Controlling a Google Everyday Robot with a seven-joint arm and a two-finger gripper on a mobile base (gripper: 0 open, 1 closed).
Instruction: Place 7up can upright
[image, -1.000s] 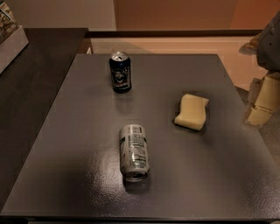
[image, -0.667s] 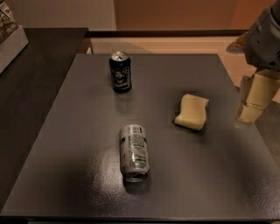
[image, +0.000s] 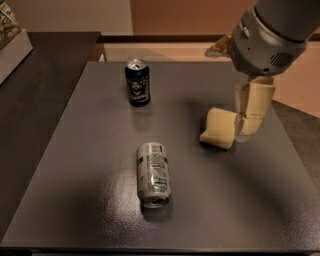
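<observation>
The 7up can, silver-grey with green and white print, lies on its side on the dark grey table. It is near the front middle, with its top end facing the front edge. My gripper hangs from the grey arm at the upper right, over the right part of the table. It is well to the right of and behind the can, apart from it, and holds nothing that I can see.
A dark blue can stands upright at the back middle. A pale yellow sponge lies just left of my gripper. A darker counter with a white box is at the far left.
The arm and gripper have moved left from the table's right edge, in over the table beside the sponge. The cans and sponge have not moved.
</observation>
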